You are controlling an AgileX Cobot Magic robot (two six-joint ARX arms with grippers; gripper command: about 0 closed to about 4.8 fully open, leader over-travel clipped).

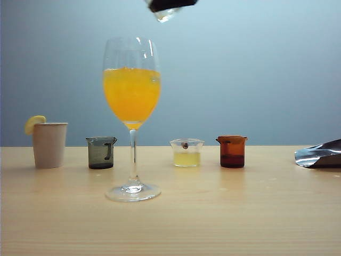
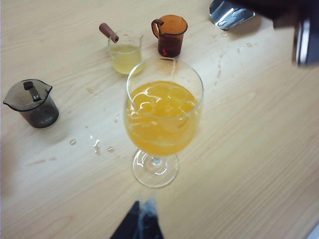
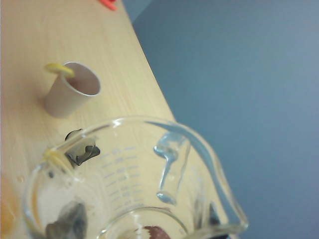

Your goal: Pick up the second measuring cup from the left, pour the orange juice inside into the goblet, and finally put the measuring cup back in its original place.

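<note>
The tall clear wine goblet [image 1: 131, 117] stands on the pale wooden table [image 1: 213, 213], its bowl more than half full of orange juice [image 1: 131, 93]. High above its rim, the right hand [image 1: 171, 5] pinches the small clear glass measuring cup [image 3: 134, 184], which looks empty. The cup is tipped, its long axis well off upright. Lowering it carelessly could knock the goblet over; wet glass might slip. The left hand [image 2: 139, 226] hangs well above the table, its fingers pressed together.
</note>
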